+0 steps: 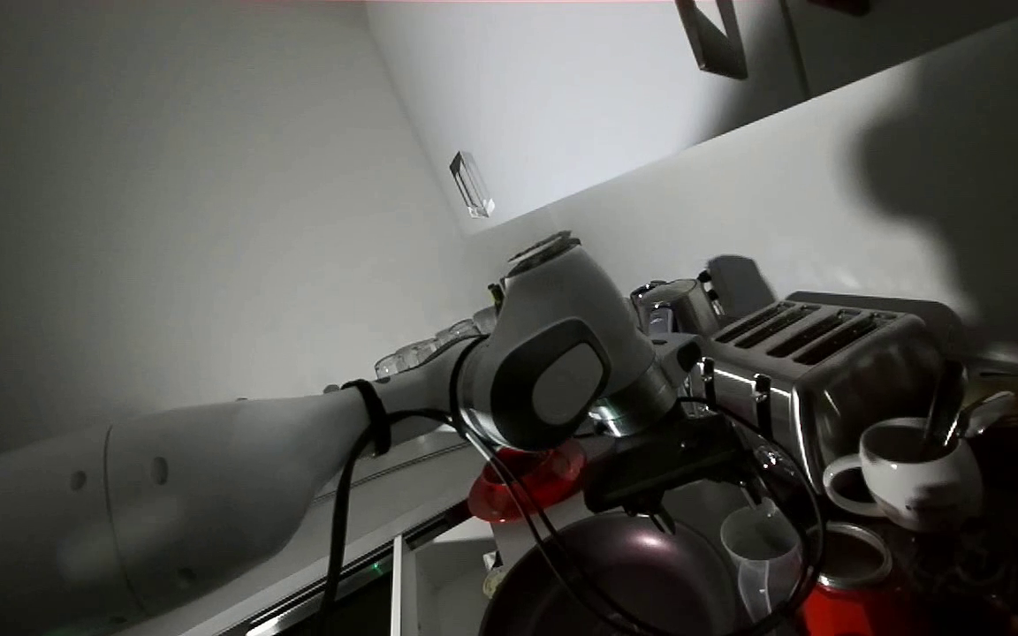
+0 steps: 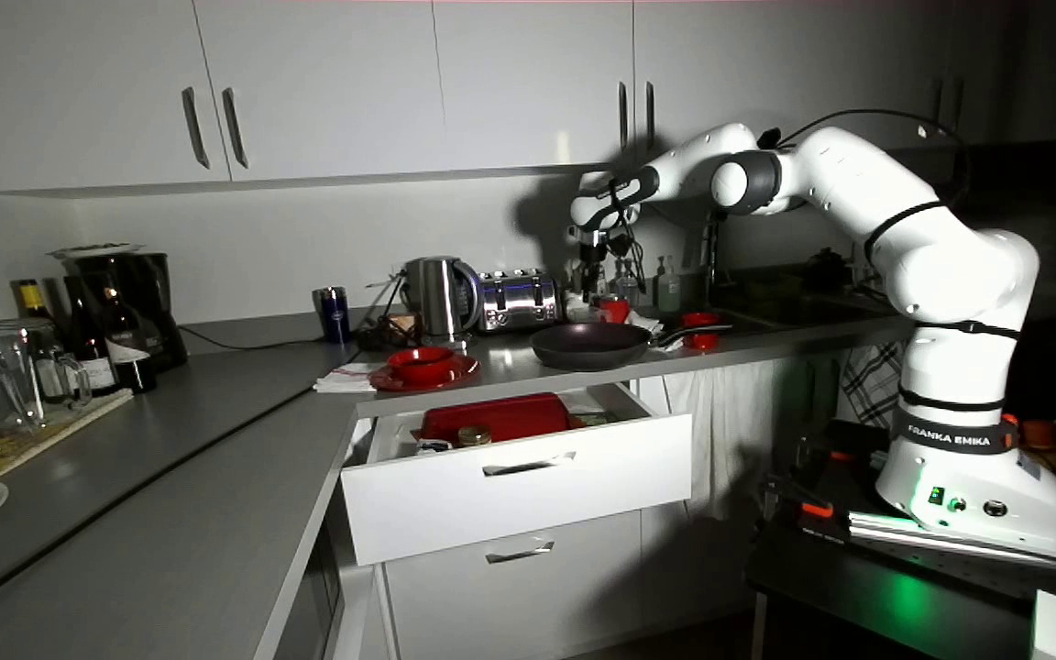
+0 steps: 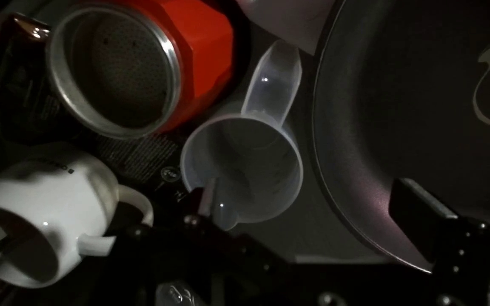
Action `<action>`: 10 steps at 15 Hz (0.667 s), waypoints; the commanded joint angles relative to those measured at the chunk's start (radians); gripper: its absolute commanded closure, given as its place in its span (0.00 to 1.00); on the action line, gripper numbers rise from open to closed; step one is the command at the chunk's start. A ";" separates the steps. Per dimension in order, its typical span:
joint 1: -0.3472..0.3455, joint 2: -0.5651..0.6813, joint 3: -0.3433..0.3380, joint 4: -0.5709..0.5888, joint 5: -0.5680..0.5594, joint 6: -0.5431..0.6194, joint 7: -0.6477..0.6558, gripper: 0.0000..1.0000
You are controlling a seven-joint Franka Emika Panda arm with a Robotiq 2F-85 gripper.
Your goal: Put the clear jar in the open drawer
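Kitchen: dim, grey tabletop (image 2: 207, 536) beneath white cupboards (image 2: 326, 82).
Clear jar (image 3: 245, 163): upright in the wrist view, pan (image 3: 398, 97) at three o'clock, red pot (image 3: 204, 51) at eleven.
Tool (image 3: 306, 191): fingers apart, clamped on nothing we see.
Handle (image 3: 274, 83): at one o'clock; we'd hold this or the rim, expecting light, slick, slightly springy plastic.
Open drawer (image 2: 514, 502): seven o'clock from the pan in an exterior view.

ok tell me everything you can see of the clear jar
The clear jar is see-through and plastic-looking, with a wide round pale rim, a handle and, roughly opposite, a small spout. Faint marks show on its wall; no contents are visible. It appears upright on the counter, between the red pot and the frying pan. The open gripper isn't holding it; one finger overlaps its rim in the wrist view, though contact can't be judged.
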 commanded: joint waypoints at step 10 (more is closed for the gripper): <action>-0.032 0.117 0.075 0.141 0.051 -0.035 -0.083 0.00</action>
